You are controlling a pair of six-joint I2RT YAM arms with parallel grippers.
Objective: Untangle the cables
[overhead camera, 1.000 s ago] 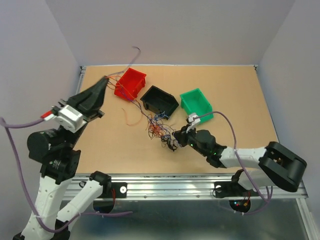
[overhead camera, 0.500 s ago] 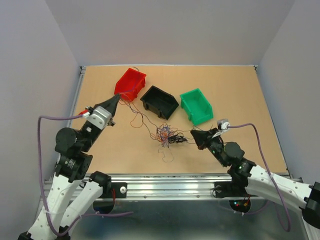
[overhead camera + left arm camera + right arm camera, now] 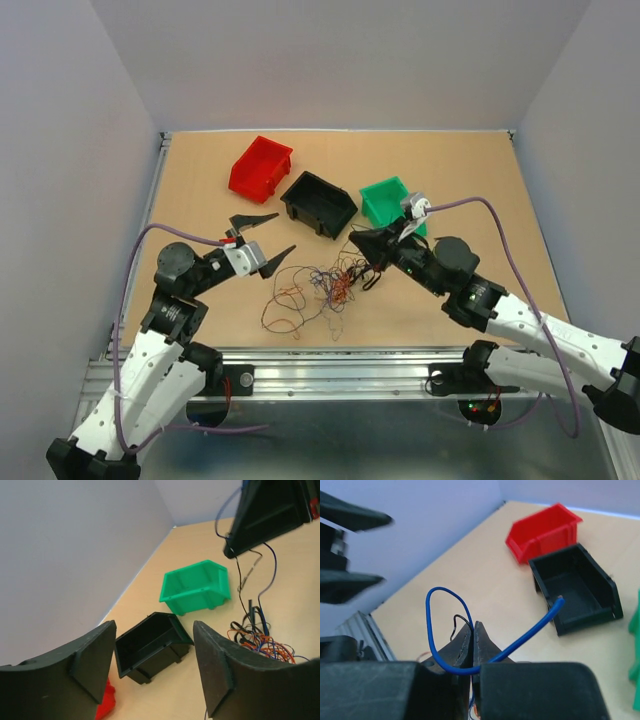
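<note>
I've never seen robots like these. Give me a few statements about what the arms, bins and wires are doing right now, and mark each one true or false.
1. The left tool stands open with nothing between its fingers. True.
2. The right tool is open too. False: it is shut on a blue wire.
3. The black bin stands between the red bin and the green bin. True.
4. The tangle of cables lies inside the black bin. False: it lies on the table, nearer the arms, and the black bin looks empty.
</note>
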